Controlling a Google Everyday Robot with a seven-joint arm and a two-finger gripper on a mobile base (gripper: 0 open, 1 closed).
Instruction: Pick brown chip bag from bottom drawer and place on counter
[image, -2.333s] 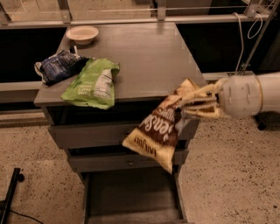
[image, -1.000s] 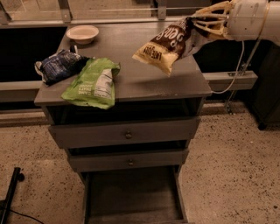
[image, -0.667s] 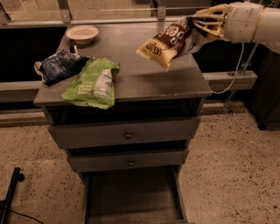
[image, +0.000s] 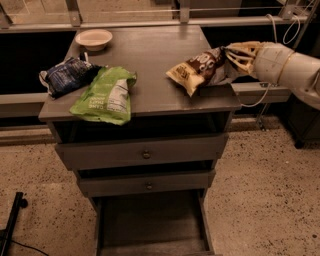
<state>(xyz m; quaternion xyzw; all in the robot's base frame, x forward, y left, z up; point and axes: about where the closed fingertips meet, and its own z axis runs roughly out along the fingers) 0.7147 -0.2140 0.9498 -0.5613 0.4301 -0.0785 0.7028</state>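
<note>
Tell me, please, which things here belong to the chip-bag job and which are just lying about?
Job: brown chip bag; gripper, holding it at the right edge of the counter; open bottom drawer.
Lying about: green bag, dark blue bag, bowl, all on the counter's left.

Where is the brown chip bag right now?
Camera view: the brown chip bag is at the right side of the counter, its right end in the gripper at that edge, right of the green bag.

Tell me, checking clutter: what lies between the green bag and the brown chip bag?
Bare counter, in the camera view. The hand at the counter's right edge holds the brown chip bag.
</note>
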